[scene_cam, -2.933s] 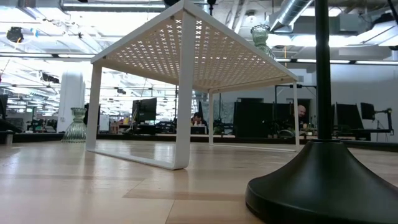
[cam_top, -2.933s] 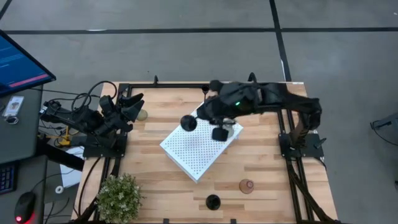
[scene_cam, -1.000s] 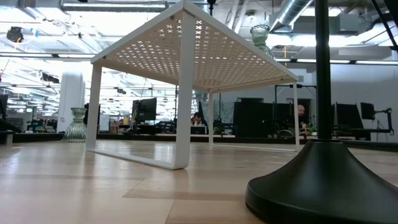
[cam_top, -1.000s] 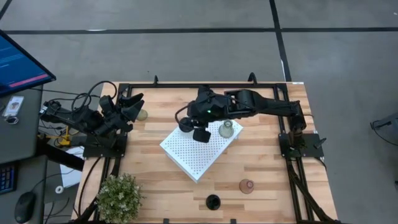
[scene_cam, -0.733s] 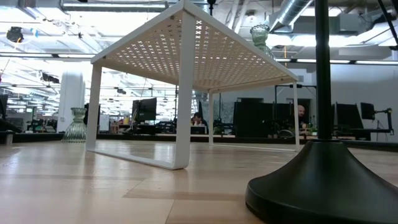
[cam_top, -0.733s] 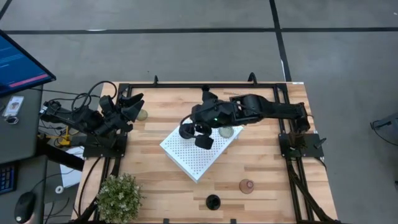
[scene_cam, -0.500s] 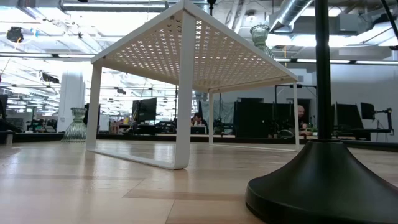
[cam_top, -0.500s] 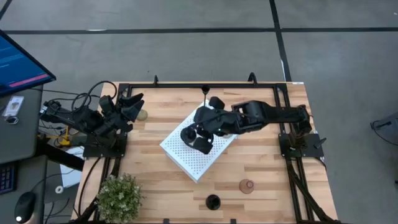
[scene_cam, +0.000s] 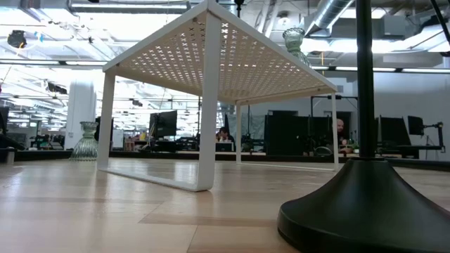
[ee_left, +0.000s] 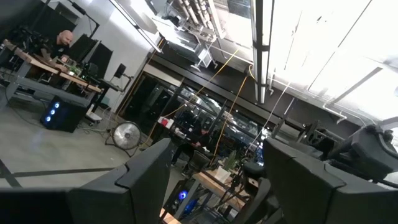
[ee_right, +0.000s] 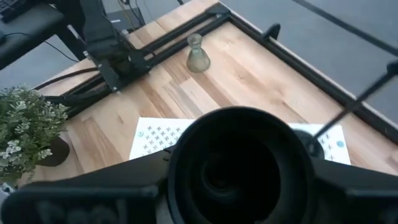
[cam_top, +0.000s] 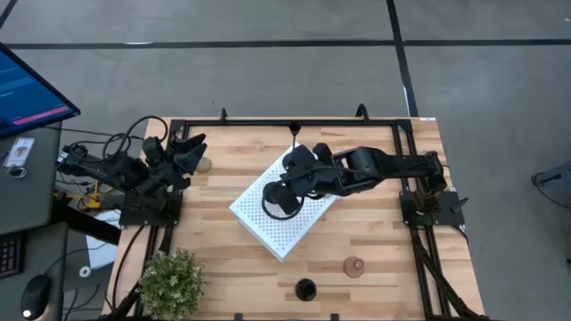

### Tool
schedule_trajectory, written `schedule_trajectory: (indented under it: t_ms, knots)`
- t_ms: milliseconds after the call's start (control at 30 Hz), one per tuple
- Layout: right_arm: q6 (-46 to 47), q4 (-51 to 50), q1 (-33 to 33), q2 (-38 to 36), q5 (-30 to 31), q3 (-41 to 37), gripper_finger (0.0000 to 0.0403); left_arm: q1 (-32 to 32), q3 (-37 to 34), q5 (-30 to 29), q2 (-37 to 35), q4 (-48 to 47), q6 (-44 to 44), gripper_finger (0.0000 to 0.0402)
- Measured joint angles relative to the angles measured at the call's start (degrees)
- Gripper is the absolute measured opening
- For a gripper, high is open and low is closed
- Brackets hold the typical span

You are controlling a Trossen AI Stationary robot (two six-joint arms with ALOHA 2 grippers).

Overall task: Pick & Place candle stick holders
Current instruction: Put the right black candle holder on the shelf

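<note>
My right gripper (cam_top: 282,201) is shut on a black candle stick holder (ee_right: 239,165) over the white perforated board (cam_top: 284,227). Only the holder's round base shows. I cannot tell whether it touches the board. Another black holder (cam_top: 294,130) stands on the board's far corner. A third (cam_top: 306,289) stands at the near edge and looms large in the low view (scene_cam: 358,204). A pink holder (cam_top: 354,266) stands near it. A pale green one (cam_top: 204,164) stands by my open, empty left gripper (cam_top: 185,152). Another green one (scene_cam: 294,39) stands on the board, hidden under my arm from above. My right gripper has the black holder's round base (ee_right: 186,186) between its two fingers (ee_right: 93,193), one on each side. The base faces the wrist camera and hides the place of contact. The arm reaches in from the table's right, slanting down over the board.
A bushy green plant (cam_top: 169,283) stands at the near left corner. The white board stands on legs (scene_cam: 208,105) above the wood in mid table. Black frame rails (cam_top: 406,178) run along the table's sides. Bare wood (cam_top: 223,267) lies near the front.
My right gripper has gone toward the table's near edge and down over the white board, carrying the black holder with it and turning as it went. The arm now covers the green holder on the board. My left arm has kept still.
</note>
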Motion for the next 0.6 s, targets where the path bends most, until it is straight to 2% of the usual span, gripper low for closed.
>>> schedule_trajectory:
  t_ms: [267,600]
  knots:
    - [3.4,-2.0,-0.8,0.0,0.0,-0.4,0.0094,0.0,0.0,-2.7,0.0,0.0,-1.3,0.0253]
    - [4.9,-1.4,-1.3,1.7,-1.0,-0.7,0.0094,0.0,0.0,-2.9,0.0,0.0,-1.7,0.0253]
